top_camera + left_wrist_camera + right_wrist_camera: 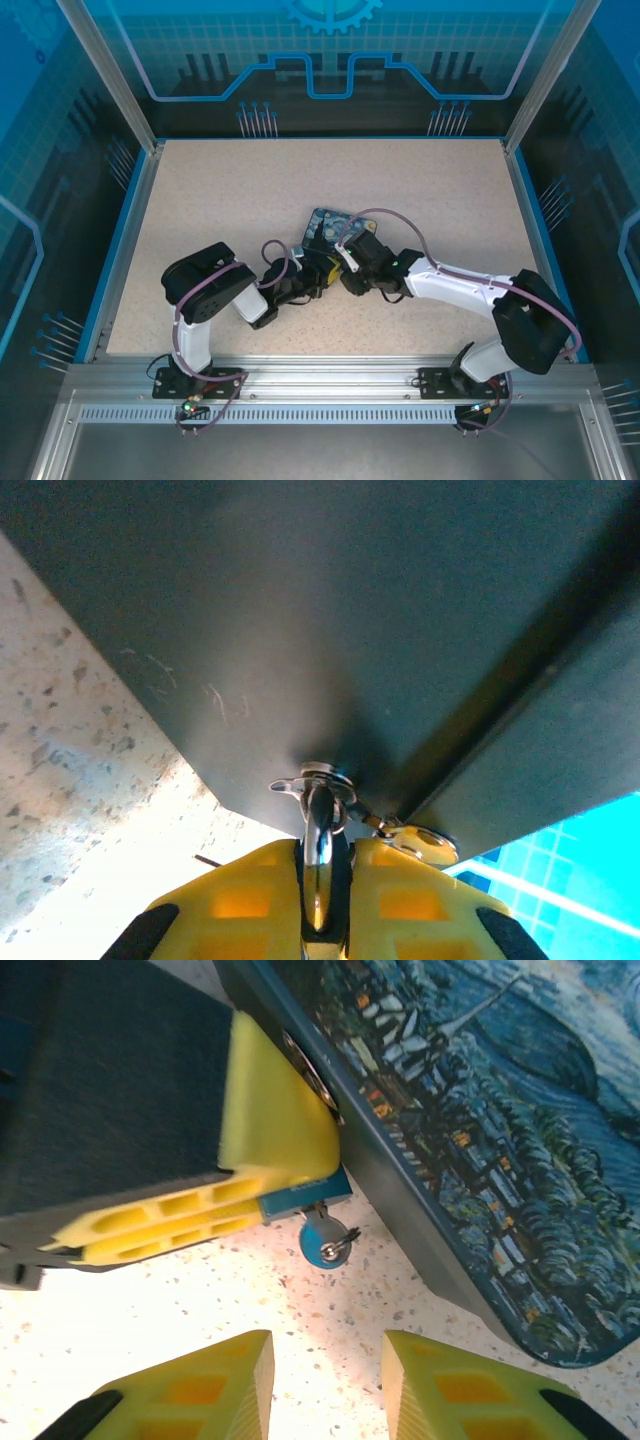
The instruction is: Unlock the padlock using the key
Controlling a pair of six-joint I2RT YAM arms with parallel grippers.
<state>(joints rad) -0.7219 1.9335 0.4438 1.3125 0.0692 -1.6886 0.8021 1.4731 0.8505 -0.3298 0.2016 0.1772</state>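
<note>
Your left jaws are pinched shut on the key (318, 845). Its tip sits in the keyway on the dark side of the painted box. The box lies near the middle of the table (200, 200), between the 2 wrists, painted face up. Your right jaws are part open with nothing in them. They hang over bare table just beside the box's edge and the left fingers (270, 1130).

That empty right side is the main risk. Nothing visibly braces the box, so if you twist the key now, the whole box is likely to swivel on the table and the cylinder will not turn.

3 more things to watch:

1. The key is thin and held only by a narrow strip between the pads. A twist can make it slip in the grip or pull out of the keyway.
2. If the left wrist turns off the key's axis, the blade can bind or bend. I cannot tell how deep it is seated.
3. A small blue tag (325, 1242) on a ring dangles below the left fingers. It can catch under them or foul the right jaws as they close.

The 2 sets of fingers are also very near each other, so a hasty clamp on the box could knock the key hand.
</note>
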